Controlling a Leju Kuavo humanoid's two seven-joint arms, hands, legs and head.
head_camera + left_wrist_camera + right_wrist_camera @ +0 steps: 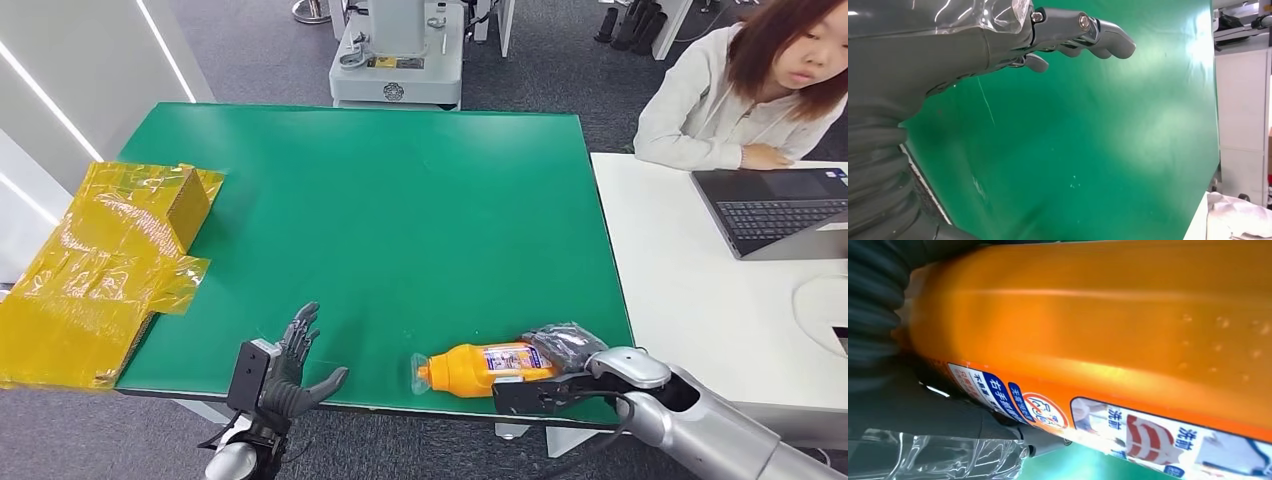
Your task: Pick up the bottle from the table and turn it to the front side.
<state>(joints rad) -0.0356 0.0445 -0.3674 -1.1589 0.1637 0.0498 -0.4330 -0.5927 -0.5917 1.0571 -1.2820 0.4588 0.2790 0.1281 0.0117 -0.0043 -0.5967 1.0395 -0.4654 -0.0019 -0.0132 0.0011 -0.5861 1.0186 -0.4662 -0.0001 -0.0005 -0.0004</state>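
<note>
— Orange plastic was seen nearest, was it not?

— It was. An orange bottle (482, 368) was found lying on its side at the near edge of the green table (400, 200), its cap end pointed toward the robot's left. The bottle's base end was wrapped by the right hand (560, 358), fingers over the top and the thumb along the near side. In the right wrist view the orange body and a printed label (1128, 427) were pressed close against the hand.

— And the left hand?

— The left hand (290, 365) was held at the near table edge, well apart from the bottle, with fingers spread and nothing in them.

— What was noted farther off?

— Yellow-taped flattened cardboard (100, 265) was laid over the table's left edge. Beyond, at a white desk (700, 300), a person (740, 90) was seated by a laptop (775, 210). A grey machine base (397, 55) was stood past the far edge.
</note>
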